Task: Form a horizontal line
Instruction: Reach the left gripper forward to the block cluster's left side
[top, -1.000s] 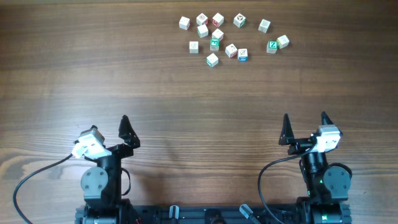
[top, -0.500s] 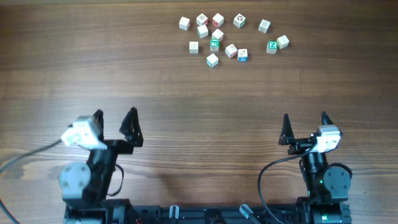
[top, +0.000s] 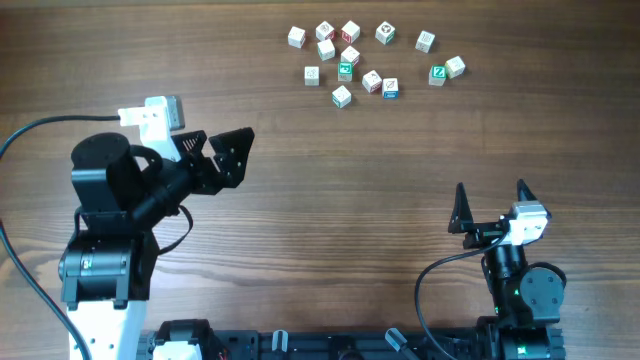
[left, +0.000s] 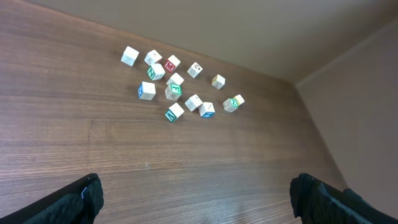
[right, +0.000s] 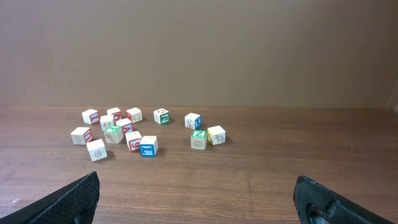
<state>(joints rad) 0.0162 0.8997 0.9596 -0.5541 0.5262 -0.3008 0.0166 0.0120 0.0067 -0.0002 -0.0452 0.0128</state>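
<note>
Overhead: cube cluster (top: 371, 81), long axis left-right.

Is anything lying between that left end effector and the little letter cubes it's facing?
Nothing visible: only bare wooden table lies between the open left end effector and the scattered alphabet cubes.

Even, diffuse light falls on the wooden table (top: 320, 150), without glare. The cubes (top: 345, 70) cast only short, faint shadows. The overhead view is sharp; in both wrist views the dark fingertips (left: 81, 199) at the lower corners look soft.
</note>
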